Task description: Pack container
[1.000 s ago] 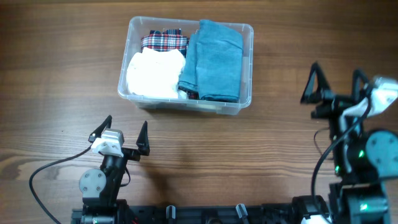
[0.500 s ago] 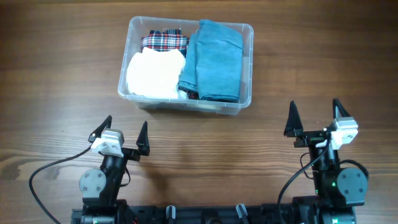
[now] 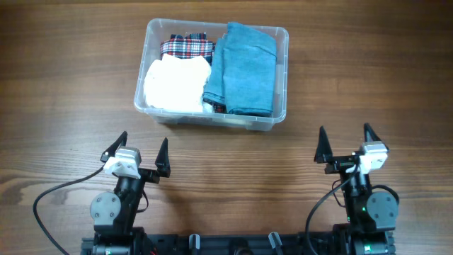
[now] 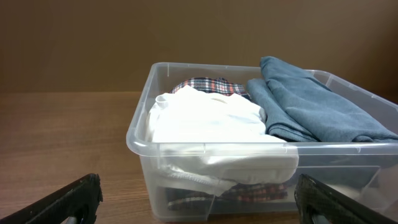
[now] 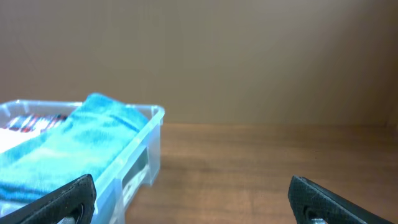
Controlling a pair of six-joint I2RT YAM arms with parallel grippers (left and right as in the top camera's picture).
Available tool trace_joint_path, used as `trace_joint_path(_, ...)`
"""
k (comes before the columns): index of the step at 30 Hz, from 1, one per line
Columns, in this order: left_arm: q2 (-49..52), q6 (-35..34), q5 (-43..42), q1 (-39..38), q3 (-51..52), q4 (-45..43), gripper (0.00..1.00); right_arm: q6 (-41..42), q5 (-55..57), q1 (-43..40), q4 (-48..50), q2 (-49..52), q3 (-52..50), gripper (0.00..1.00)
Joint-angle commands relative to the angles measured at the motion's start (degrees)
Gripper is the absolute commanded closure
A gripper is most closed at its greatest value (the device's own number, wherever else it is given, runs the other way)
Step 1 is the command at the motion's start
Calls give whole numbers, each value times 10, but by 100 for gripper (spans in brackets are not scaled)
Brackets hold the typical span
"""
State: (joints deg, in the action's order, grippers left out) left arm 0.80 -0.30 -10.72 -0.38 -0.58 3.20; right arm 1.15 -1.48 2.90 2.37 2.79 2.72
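The clear plastic container (image 3: 280, 34) stands at the table's back middle. It holds a folded white cloth (image 3: 177, 85), a plaid cloth (image 3: 187, 47) and a folded blue cloth (image 3: 244, 67). It also shows in the left wrist view (image 4: 146, 180) and at the left of the right wrist view (image 5: 152, 134). My left gripper (image 3: 139, 154) is open and empty at the front left, below the container. My right gripper (image 3: 347, 146) is open and empty at the front right. Both are apart from the container.
The wooden table (image 3: 64, 92) spreads around the container. The arm bases and a black cable (image 3: 49, 202) sit at the front edge. A brown wall (image 5: 249, 56) stands behind the table.
My right arm has drawn back and left from the right edge to the front right, still open. The left arm and the container have not moved.
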Motion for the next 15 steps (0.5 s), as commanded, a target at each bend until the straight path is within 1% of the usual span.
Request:
trace_joint_path(1,-4,-1,5,-3,3,2,0,-7,-27,-2,-2,-26,-24,1)
trace_joint_path(6,-4,-1,5,-3,3,2,0,-10,-25,-4,-17,-26,-24,0)
trace_joint_path(11,-4,-1,5,-3,3,2,0,-12,-25,-23,-23,-26,-24,0)
trace_joint_path(15,-4,-1,5,-3,3,2,0,-28,-25,-22,-23,-26,-24,0)
